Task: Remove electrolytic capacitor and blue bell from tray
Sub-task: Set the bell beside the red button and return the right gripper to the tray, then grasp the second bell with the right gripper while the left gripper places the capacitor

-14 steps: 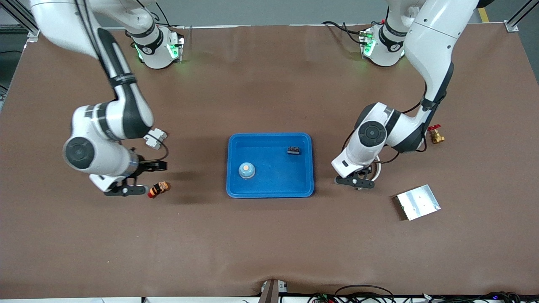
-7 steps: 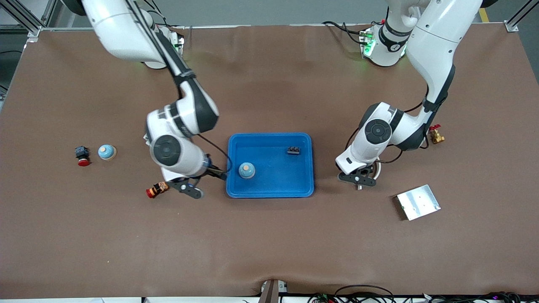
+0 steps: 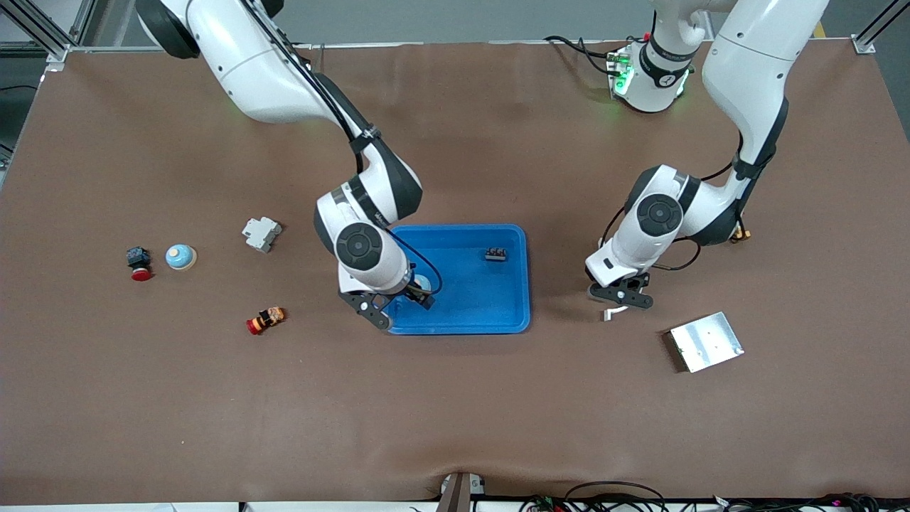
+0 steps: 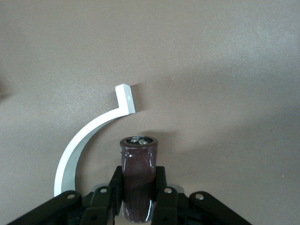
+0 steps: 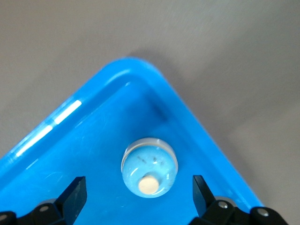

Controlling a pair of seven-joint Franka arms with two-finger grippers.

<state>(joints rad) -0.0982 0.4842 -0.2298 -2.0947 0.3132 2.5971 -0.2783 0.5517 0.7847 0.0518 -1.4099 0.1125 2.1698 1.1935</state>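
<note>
A light blue bell (image 5: pixel 150 166) with a cream button sits in the blue tray (image 3: pixel 469 299), near the corner nearest the right arm's end; it is partly hidden in the front view (image 3: pixel 424 284). My right gripper (image 3: pixel 398 304) hangs open over that corner, its fingers (image 5: pixel 75 193) apart on either side of the bell, not touching it. My left gripper (image 3: pixel 617 299) is over the table beside the tray toward the left arm's end, shut on a dark maroon capacitor (image 4: pixel 138 173). A second blue bell (image 3: pixel 180 257) stands on the table toward the right arm's end.
A white curved strip (image 4: pixel 89 136) lies under the left gripper. A black terminal block (image 3: pixel 496 253) is in the tray. A metal plate (image 3: pixel 706 341), a grey-white module (image 3: pixel 261 233), a red-orange part (image 3: pixel 266 320) and a red button (image 3: pixel 139 264) lie on the table.
My right arm swept from beside the red-orange part to over the tray corner with the bell, uncovering the second bell and button. My left gripper drifted slightly away from the tray.
</note>
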